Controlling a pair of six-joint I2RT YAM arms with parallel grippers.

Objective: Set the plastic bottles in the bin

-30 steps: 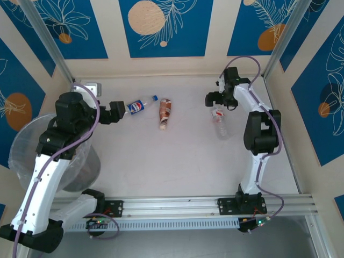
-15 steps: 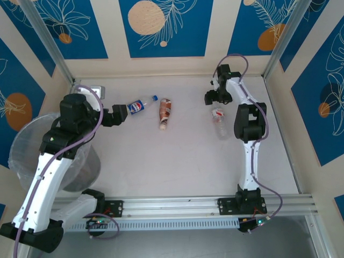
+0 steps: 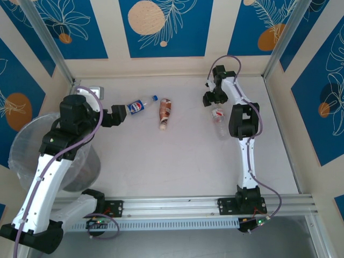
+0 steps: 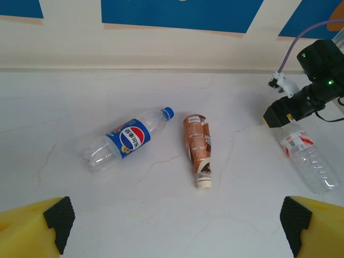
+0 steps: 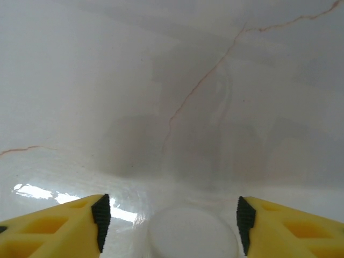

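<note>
**Right pincer narrowing on bottle cap**

Right pincer [image 5: 171,221] had shifted to the white cap [image 5: 193,241] of the clear, red-white-labelled plastic bottle [image 3: 220,122] lying on the bench [image 3: 177,156]. Its jaws had half-narrowed and were not yet gripping. Left pincer [image 3: 115,114] wide, empty. Round bag-lined bin [image 3: 24,141] well apart; grasp judged imminent.

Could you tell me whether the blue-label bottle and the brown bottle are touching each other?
Apart. The left wrist view shows a strip of bare table between the blue-label bottle and the brown bottle along their whole length.
</note>
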